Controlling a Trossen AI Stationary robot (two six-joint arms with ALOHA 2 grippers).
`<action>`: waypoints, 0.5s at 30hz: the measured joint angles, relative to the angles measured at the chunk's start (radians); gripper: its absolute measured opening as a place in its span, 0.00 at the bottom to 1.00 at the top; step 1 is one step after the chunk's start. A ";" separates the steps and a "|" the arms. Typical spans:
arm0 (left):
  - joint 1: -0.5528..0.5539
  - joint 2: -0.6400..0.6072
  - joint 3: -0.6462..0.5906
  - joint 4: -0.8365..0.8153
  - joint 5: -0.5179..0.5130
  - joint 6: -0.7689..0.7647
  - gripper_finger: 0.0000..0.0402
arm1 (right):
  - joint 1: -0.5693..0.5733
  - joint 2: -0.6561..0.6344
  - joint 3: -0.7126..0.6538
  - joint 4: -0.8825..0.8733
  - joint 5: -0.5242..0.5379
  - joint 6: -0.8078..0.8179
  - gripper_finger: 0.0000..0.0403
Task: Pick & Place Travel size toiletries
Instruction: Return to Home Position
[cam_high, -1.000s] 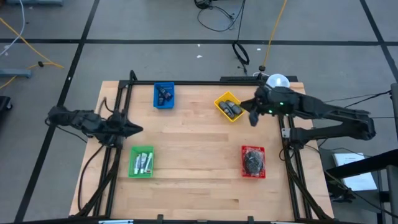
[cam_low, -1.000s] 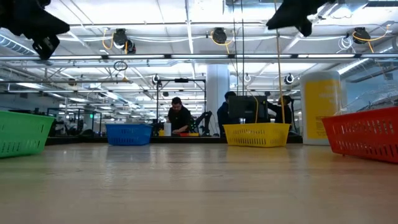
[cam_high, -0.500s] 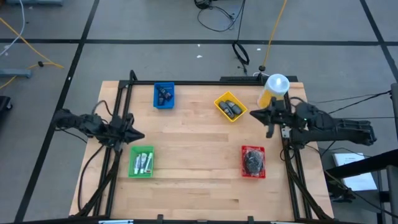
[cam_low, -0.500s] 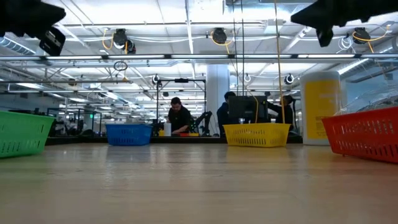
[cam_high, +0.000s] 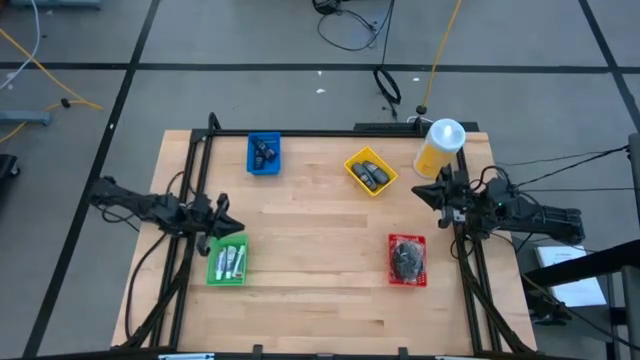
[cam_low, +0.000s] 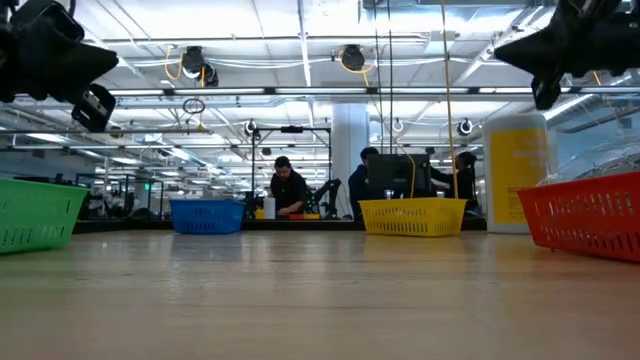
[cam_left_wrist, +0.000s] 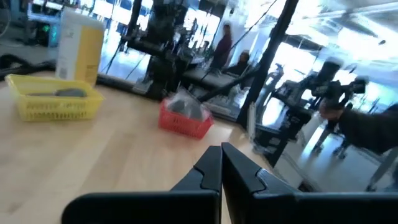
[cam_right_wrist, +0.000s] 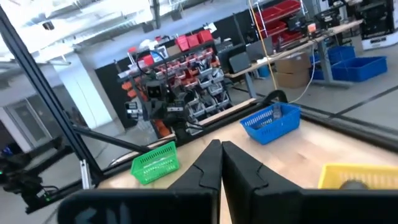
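Retreating from the yellow bin (cam_high: 350, 163) toward the frame's centre-right, the right gripper (cam_high: 420, 190), like the left gripper (cam_high: 222, 215) at mid-left, has jaws pressed together and empty, all toiletries (cam_high: 232, 262) lying in coloured bins (cam_high: 211, 262), so sorting looks finished.

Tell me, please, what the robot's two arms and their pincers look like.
The left arm and right arm are slim, matte black and built of jointed segments; no markings can be made out. Thin dark cables loop beside the right one. The left pincer and right pincer each have two black, angular fingers tapering to blunt tips.
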 joint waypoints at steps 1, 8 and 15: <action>0.000 0.001 -0.013 0.029 0.003 -0.007 0.00 | 0.000 -0.011 -0.020 0.011 -0.002 0.012 0.00; 0.000 0.000 -0.010 0.019 0.025 0.040 0.01 | 0.000 -0.047 -0.148 0.117 -0.155 0.042 0.00; 0.000 0.000 -0.010 0.017 0.026 0.033 0.04 | 0.000 -0.048 -0.266 0.206 -0.239 0.076 0.00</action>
